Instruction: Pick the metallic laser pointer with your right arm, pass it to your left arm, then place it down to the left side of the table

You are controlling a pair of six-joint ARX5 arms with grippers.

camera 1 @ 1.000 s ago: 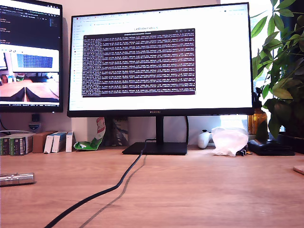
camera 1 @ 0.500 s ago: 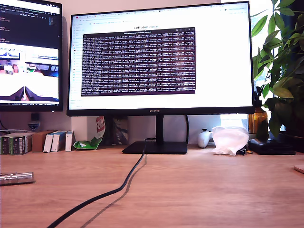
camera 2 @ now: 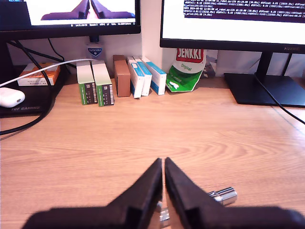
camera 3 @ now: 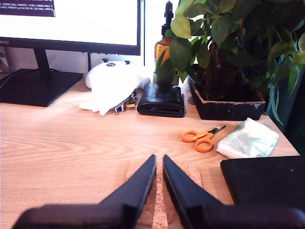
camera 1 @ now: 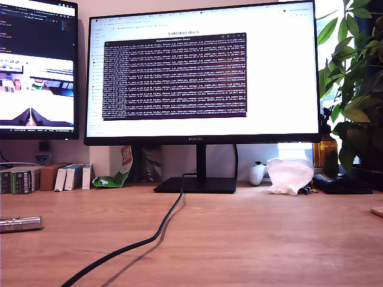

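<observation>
One metallic laser pointer (camera 1: pixel 20 223), tabletop (camera 1: pixel 251 239).

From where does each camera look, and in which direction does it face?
Exterior view: low at the wood-grain table, facing the monitors; no arm shows.
First wrist view: above my first gripper, facing the small boxes; jaws nearly closed over the shiny silver laser pointer.
Second wrist view: above my second gripper, facing the potted plant.
Exterior and first wrist views share the pointer.

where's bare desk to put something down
Free: the table between the black cable and the plastic bag. Crowded: boxes under the monitors, and around the scissors, wallet and plant tray.
</observation>
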